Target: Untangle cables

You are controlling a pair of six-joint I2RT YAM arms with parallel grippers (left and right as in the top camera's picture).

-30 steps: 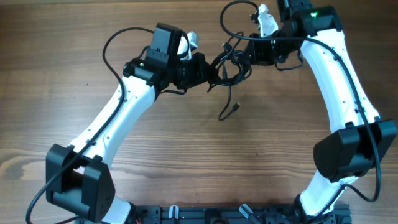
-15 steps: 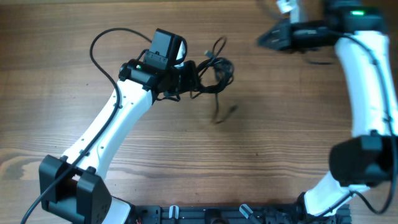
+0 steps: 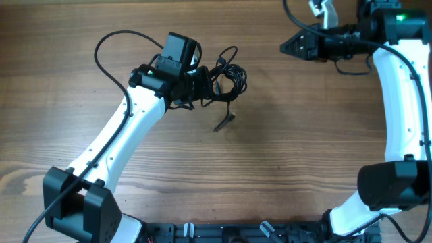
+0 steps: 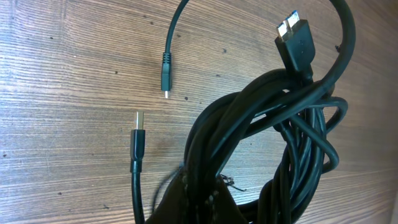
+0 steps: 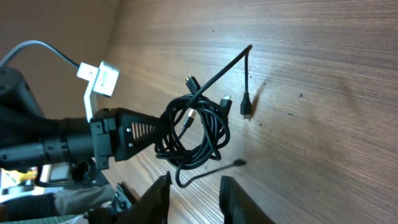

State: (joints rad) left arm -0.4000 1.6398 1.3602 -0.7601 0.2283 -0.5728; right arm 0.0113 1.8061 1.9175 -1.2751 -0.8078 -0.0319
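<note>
The cables (image 3: 228, 75) are a bunch of thin black cords in loose loops, hanging off the table from my left gripper (image 3: 206, 85), which is shut on the bunch. One cord end with a plug (image 3: 223, 123) dangles below it. In the left wrist view the bunch (image 4: 267, 143) fills the right side, with loose plugs (image 4: 137, 140) over the wood. My right gripper (image 3: 286, 47) is at the far right, well apart from the cables, open and empty. The right wrist view has its fingers (image 5: 163, 199) parted at the bottom, with the bunch (image 5: 196, 134) beyond them.
The wooden table (image 3: 283, 148) lies under both arms. The thicker black lead of the left arm (image 3: 108, 47) loops above its forearm. A black rail (image 3: 223, 233) runs along the front edge between the two arm bases.
My right gripper has let go of the tangle, opened and pulled away to the far right. The left gripper has carried the bunch a little to the left.
</note>
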